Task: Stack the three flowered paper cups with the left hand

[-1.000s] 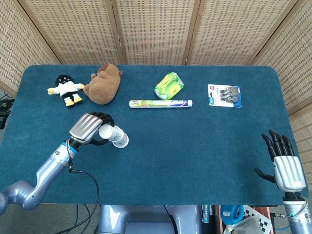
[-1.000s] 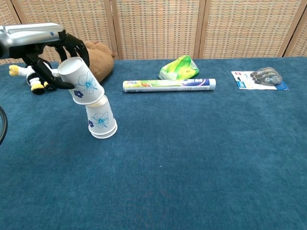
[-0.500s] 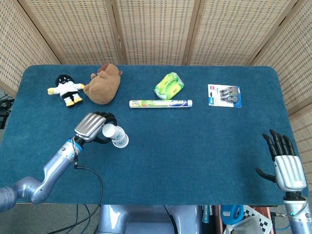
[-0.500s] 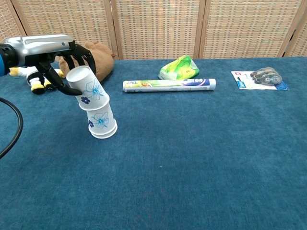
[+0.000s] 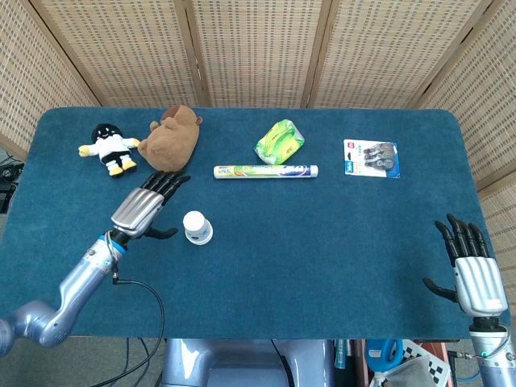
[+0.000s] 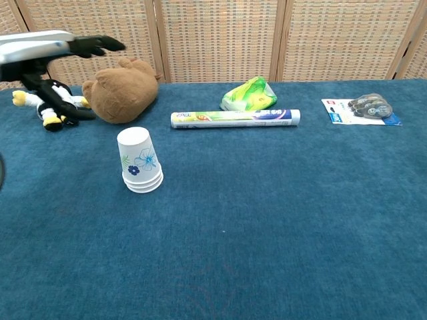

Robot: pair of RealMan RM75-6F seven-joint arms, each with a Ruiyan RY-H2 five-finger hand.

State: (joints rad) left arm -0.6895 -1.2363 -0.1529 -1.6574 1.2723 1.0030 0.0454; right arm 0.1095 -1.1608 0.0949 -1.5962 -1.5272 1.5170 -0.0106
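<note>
The left hand [image 5: 143,210] hovers with fingers spread, holding nothing. Just to its right, the white flowered paper cups [image 6: 139,160] sit upside down, nested into one stack, so the stacking looks done. The right hand [image 5: 473,274] idles open, far off.

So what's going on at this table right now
A two-armed robot is stacking white flowered paper cups. The cups sit nested upside down in one stack on the blue cloth-covered table. The left hand hovers beside the stack with fingers spread, holding nothing. The right hand hovers open over the table's near right corner. By the look of it, the stacking is done.
</note>
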